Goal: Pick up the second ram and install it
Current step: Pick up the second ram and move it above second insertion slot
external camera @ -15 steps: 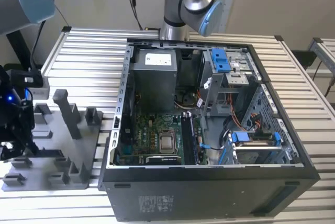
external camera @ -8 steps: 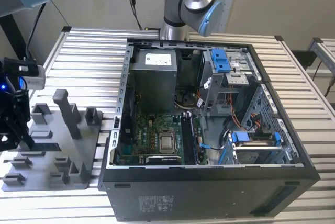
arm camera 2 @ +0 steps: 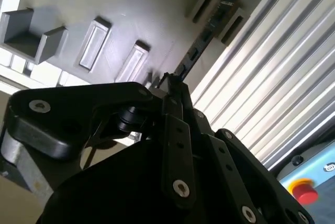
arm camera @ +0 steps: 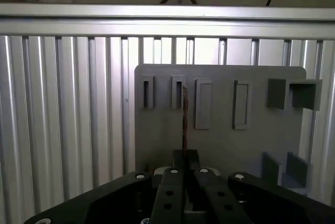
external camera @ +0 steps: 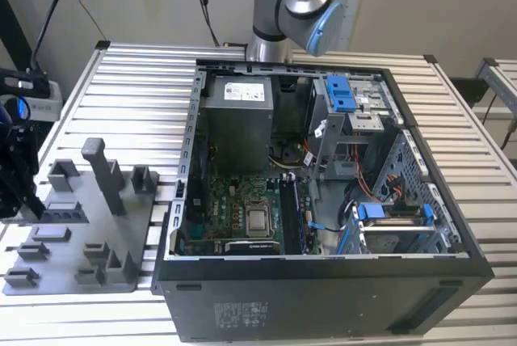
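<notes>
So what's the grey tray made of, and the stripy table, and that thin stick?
The grey tray looks like plastic: dull and evenly grey, with blocky moulded slots. The table is probably metal, maybe aluminium; its pale ribs gleam in the light. The thin stick is a dark circuit board carrying small chips; the board material itself is hard to tell.

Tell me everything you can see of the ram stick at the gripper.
The second ram is a long, thin, dark board with black chips along its face, edge-on in the first wrist view. It stands on edge over the grey holder tray, far end at a slotted post. Its near end sits between the gripper fingers, which look closed on it.
</notes>
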You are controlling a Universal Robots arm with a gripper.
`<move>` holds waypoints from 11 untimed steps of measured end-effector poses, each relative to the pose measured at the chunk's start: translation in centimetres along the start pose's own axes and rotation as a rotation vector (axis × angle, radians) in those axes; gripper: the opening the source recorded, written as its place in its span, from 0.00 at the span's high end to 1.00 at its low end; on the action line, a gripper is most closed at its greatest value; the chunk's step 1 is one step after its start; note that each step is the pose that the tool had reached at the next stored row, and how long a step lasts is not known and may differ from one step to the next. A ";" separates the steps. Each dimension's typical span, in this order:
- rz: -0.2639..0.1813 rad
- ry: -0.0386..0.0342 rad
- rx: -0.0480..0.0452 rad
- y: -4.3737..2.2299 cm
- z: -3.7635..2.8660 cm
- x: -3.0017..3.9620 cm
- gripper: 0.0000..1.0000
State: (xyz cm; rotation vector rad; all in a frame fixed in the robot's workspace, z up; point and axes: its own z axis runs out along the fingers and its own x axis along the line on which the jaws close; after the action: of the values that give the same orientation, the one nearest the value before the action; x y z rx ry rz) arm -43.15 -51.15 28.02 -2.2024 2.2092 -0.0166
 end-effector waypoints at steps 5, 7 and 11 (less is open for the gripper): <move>0.000 0.0000 0.0000 -0.05 -2.26 -0.02 0.86; 0.000 0.0000 0.0000 -0.08 -3.16 -0.02 0.86; 0.000 0.0000 -0.0001 -0.12 -5.00 -0.04 0.86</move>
State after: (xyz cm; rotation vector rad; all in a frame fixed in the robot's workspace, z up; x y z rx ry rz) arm -43.15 -51.15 33.03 -2.2026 2.2091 -0.0165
